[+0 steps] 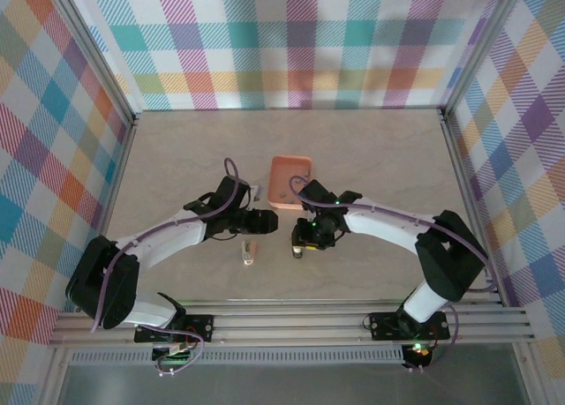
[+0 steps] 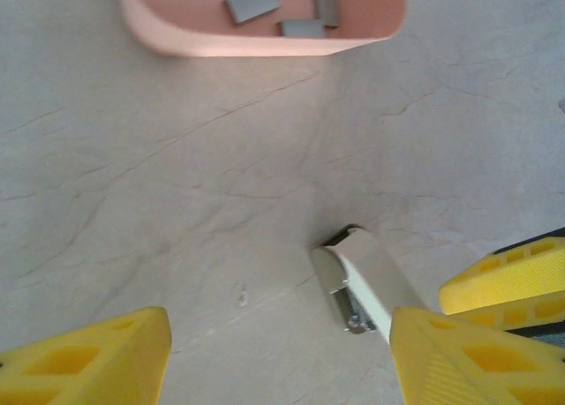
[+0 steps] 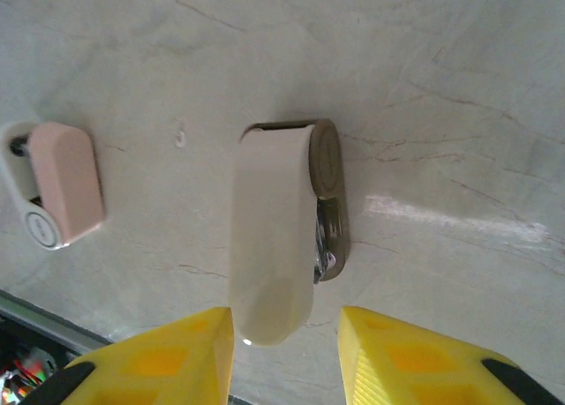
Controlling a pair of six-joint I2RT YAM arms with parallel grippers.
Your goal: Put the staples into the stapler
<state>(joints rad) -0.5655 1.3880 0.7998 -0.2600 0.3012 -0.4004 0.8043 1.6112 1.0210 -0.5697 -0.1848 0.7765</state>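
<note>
At the left edge of the right wrist view, the small pale pink plastic stapler with a white end (image 3: pixel 60 186) is lying flat on the pale stone-look table (image 3: pixel 441 87). Nothing is touching it. It is lying off to the side of the right gripper (image 3: pixel 284 324), a little apart.

In the middle of that view, a long cream-white plastic piece with a shiny metal strip down one side (image 3: pixel 269 228) is lying too. It may be the bit that takes the staples, but I cannot tell. I am seeing no staples in either one, so I am guessing the loading is not done yet.

The right gripper is standing with its yellow fingers (image 3: pixel 150 365) on both sides of the cream-white piece's near tip. I cannot tell if it is squeezing it.

The left gripper (image 2: pixel 278 334) is hanging with its fingers spread wide and nothing in them.

Farther off, at the top of the left wrist view, the tiny grey metal staples (image 2: pixel 252 3) are lying in the salmon-orange plastic tray (image 2: pixel 265 45), well apart from both grippers and waiting to be picked up
</note>
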